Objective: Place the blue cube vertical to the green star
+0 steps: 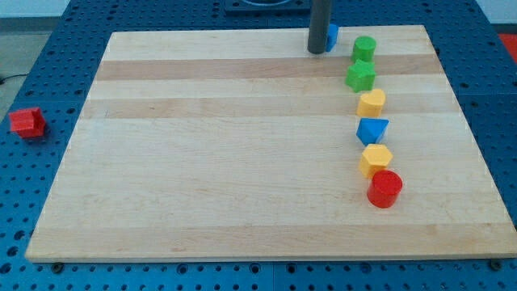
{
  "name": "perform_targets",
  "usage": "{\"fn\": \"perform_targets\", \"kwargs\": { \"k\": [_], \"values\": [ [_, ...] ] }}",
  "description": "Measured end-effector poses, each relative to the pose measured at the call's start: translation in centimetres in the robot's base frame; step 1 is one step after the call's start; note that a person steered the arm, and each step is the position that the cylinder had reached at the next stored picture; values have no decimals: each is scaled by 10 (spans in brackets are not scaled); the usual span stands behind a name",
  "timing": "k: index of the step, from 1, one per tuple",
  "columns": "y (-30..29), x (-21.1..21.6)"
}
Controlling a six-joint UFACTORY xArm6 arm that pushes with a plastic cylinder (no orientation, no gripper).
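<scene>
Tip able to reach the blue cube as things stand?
Probably yes: my tip already sits against the blue cube on its view-left side, nothing between. The green star lies to the lower right.

Board (242,162) – pale smooth wood, matt; rod (320,24) – dark, matt.

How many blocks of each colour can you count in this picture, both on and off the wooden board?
Blue: 2, blue cube, blue block
Green: 2, green cylinder, green star
Yellow: 2
Red: 2, red cylinder, red block off-board
Total: 8
</scene>
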State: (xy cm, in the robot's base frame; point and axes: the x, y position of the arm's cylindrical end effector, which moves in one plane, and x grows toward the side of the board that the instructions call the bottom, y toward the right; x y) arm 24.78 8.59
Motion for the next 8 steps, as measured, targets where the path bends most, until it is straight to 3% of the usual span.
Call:
{"fn": "perform_targets", "kwargs": {
  "k": [3,8],
  "values": [
    [-40,-37],
    [32,-25]
  ]
}}
